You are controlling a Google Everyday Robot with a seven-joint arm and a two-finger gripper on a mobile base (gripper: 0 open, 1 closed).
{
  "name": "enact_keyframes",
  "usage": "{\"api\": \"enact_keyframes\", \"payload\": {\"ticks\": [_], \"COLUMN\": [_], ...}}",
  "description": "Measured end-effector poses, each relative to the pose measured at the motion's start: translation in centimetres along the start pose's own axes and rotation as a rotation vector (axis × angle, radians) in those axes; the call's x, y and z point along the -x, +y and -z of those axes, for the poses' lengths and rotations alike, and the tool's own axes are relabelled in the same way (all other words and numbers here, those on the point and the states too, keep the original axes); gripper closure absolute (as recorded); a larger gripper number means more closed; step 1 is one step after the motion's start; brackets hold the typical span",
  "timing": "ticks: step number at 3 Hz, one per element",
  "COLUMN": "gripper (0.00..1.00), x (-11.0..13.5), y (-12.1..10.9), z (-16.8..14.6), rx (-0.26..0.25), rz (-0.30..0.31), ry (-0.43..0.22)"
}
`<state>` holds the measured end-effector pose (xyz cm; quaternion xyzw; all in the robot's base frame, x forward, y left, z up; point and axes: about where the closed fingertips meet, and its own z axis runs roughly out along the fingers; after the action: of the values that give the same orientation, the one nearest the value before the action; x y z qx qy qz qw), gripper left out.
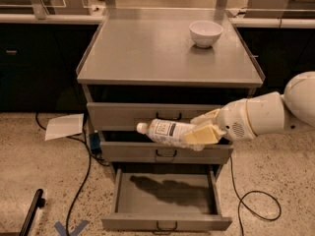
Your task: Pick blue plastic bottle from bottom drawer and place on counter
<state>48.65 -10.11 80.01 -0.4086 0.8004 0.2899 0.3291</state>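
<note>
My gripper [199,131] comes in from the right on a white arm and is shut on the blue plastic bottle [165,131]. The bottle lies almost level, white cap pointing left, in front of the middle drawer fronts. It hangs well above the open bottom drawer [166,222], which is pulled out and shows only a dark shadow on its floor. The counter [147,53] is the grey metal top of the cabinet, above the bottle.
A white bowl [205,33] stands at the counter's back right. Two closed drawers [162,116] sit above the open one. A sheet of paper [64,126] and black cables [83,166] lie on the speckled floor at left; another cable [251,200] loops at right.
</note>
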Motion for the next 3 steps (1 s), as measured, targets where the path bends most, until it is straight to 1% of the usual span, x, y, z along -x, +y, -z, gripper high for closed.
{"api": "enact_keyframes", "payload": {"ticks": [1, 2, 3], "gripper": [1.00, 1.00, 1.00], "x": [5.0, 8.8, 11.7], "y": [0.6, -0.9, -3.7], "z": [2.0, 3.1, 2.9], "rx": [-0.063, -0.120, -0.143], "rz": [0.113, 0.150, 0.141], "ry": [-0.039, -0.067, -0.082]}}
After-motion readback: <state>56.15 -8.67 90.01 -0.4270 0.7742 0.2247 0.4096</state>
